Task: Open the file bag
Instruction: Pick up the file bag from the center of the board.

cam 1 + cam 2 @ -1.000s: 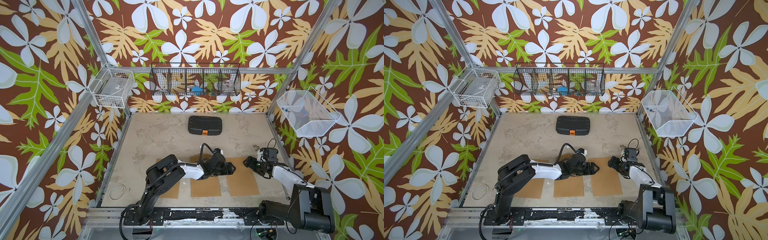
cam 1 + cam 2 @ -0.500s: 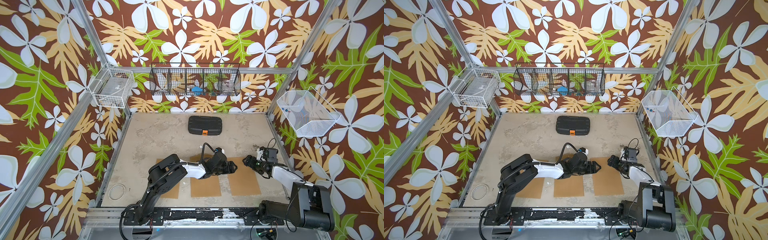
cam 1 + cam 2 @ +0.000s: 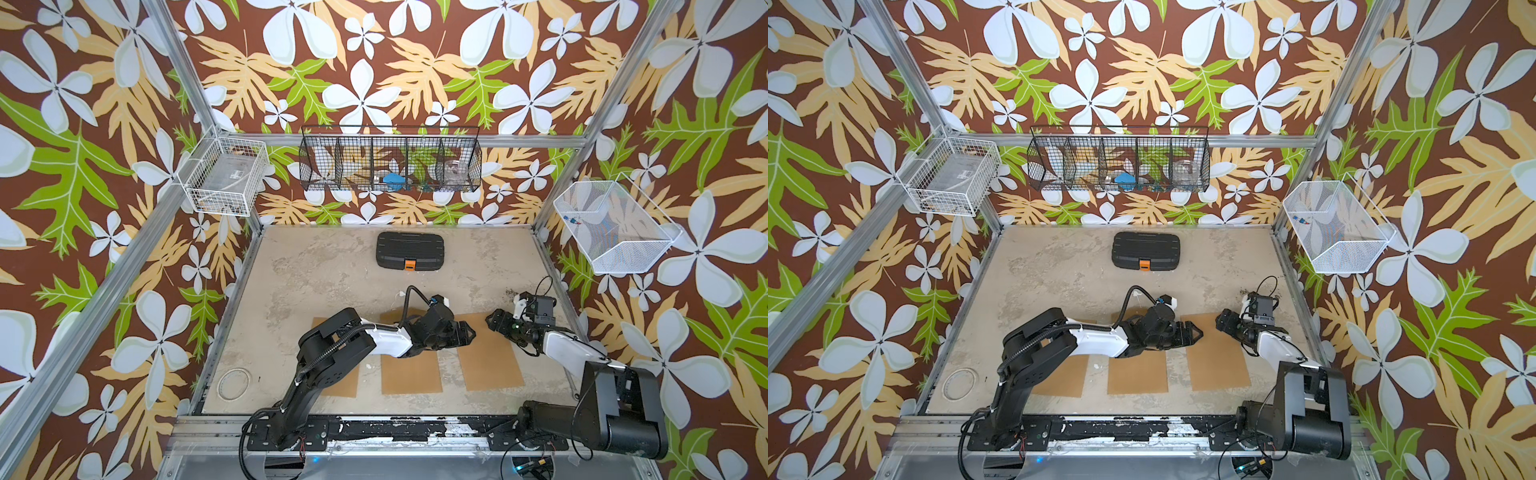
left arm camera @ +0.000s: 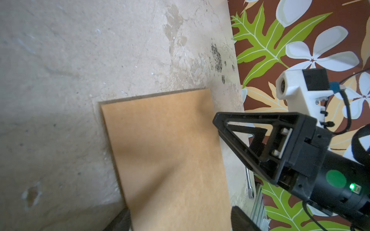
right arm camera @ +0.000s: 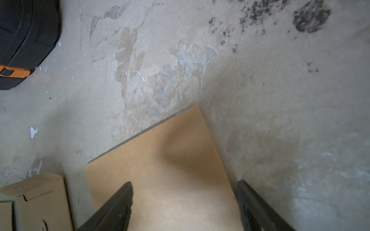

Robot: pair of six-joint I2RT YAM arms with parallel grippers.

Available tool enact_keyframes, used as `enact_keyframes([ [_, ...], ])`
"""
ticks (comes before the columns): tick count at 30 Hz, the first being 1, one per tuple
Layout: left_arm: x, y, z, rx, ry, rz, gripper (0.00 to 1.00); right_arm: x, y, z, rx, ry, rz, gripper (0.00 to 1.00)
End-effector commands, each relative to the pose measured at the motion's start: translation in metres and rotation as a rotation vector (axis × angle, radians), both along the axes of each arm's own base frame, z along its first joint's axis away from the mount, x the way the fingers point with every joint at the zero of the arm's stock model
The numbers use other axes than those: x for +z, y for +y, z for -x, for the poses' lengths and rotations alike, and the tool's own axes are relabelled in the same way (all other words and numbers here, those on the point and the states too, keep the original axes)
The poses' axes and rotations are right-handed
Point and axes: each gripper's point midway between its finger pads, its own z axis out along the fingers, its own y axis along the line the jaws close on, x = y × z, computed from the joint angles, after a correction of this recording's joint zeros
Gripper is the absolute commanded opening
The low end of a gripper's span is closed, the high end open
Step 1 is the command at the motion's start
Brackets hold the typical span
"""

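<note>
The file bag (image 3: 410, 251) (image 3: 1146, 251) is a flat brown paper bag. It lies at the front right of the table, and its corner shows in the right wrist view (image 5: 24, 40). Both grippers are low near the table's front, close to the bag and facing each other. My left gripper (image 3: 467, 332) (image 3: 1196, 332) (image 4: 180, 222) is open over the bag. My right gripper (image 3: 494, 322) (image 3: 1223, 320) (image 5: 184, 200) is open over the same bag. Nothing is between the fingers of either.
Three brown file bags lie in a row at the front (image 3: 411, 372). The middle bag has a flap. A clear ring (image 3: 234, 384) lies front left and a small wrench (image 4: 250, 186) by the right wall. Wire baskets hang on the walls (image 3: 390, 164).
My left gripper has crept a little to the right and towards the back. The right gripper has barely shifted. The bag has shifted and turned a little.
</note>
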Motion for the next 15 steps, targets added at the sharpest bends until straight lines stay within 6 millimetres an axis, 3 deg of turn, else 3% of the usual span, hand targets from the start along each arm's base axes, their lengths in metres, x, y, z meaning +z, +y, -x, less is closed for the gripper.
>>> enact_keyframes([
  [1, 0.033, -0.02, -0.001, -0.037, -0.033, 0.138, 0.82, -0.023, 0.015, 0.039, 0.011, 0.183, -0.078, 0.82],
  [15, 0.066, -0.027, -0.002, -0.045, -0.082, 0.266, 0.82, -0.03, 0.016, 0.041, 0.012, 0.197, -0.089, 0.81],
])
